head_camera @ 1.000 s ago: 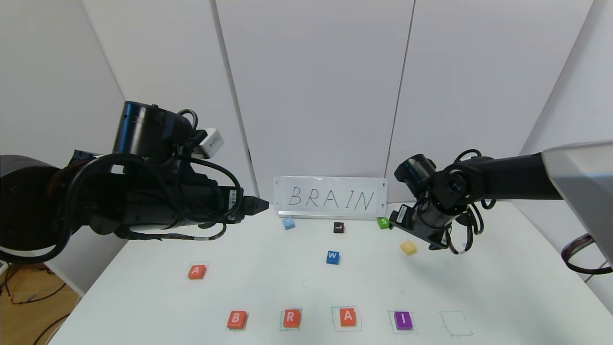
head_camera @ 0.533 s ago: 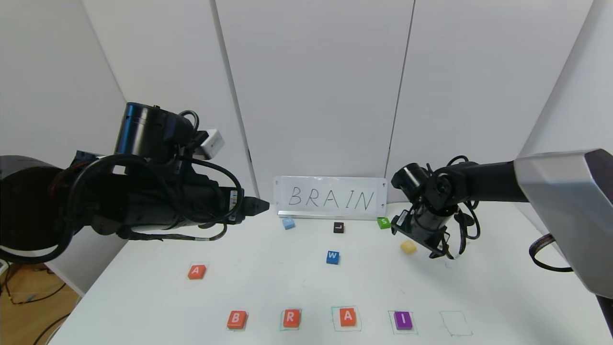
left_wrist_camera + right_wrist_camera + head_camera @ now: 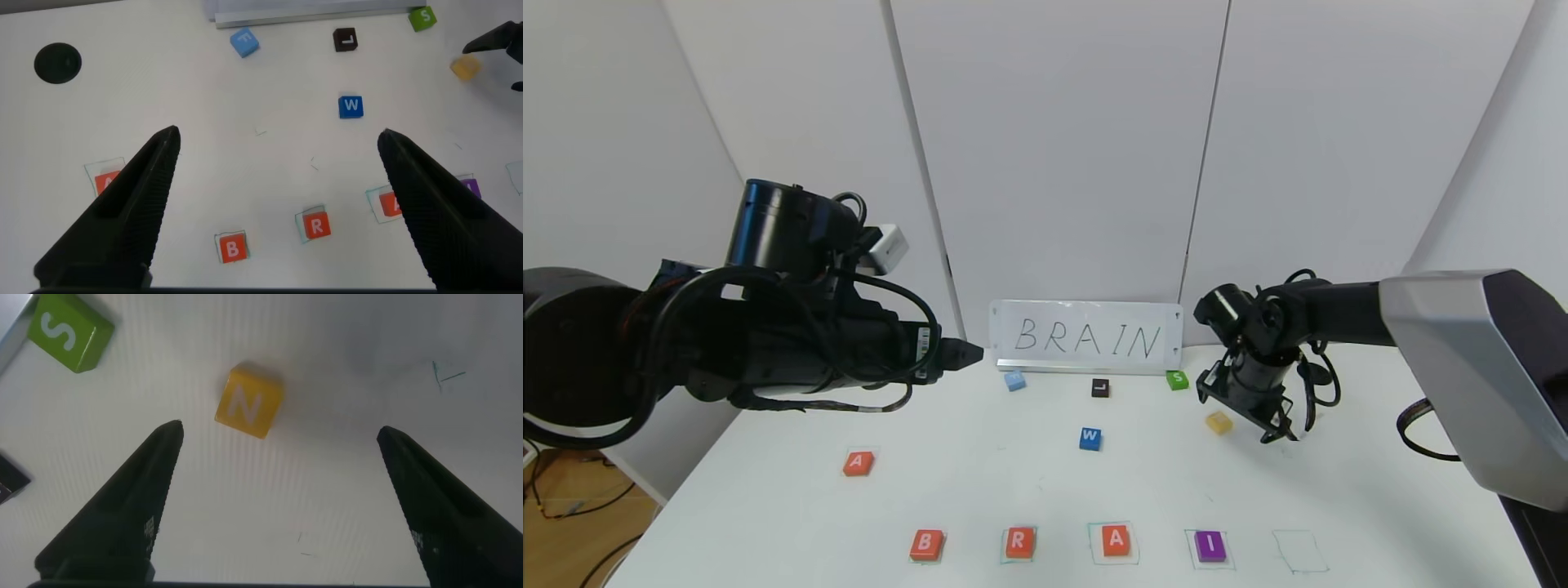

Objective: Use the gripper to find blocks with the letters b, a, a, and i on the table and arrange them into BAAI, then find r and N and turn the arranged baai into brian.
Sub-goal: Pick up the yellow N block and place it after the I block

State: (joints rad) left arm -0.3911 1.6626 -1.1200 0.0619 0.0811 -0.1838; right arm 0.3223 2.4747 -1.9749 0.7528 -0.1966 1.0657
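Right wrist view shows my right fingers (image 3: 278, 506) spread wide with nothing between them, hanging above the N (image 3: 249, 400), a small yellow cube-like block with a pale letter on its top face and softly rounded edges, lying alone on the matte white tabletop (image 3: 343, 539). A green S block (image 3: 71, 332) sits near it, apart. In the head view, the N (image 3: 1218, 422) is just beside my right gripper (image 3: 1258, 416), toward the far right of the tabletop. Along the near edge, a row of flat square blocks with white letters rests on thin green hand-drawn squares: orange B (image 3: 927, 544), r (image 3: 1020, 542), orange A (image 3: 1116, 540) and purple I (image 3: 1210, 545), with one drawn square (image 3: 1300, 551) beyond the I holding no block. A second orange A (image 3: 858, 463) lies off to the left, apart from the row. My left fingers (image 3: 278, 188) are also wide open, held high above the tabletop, gripping nothing.
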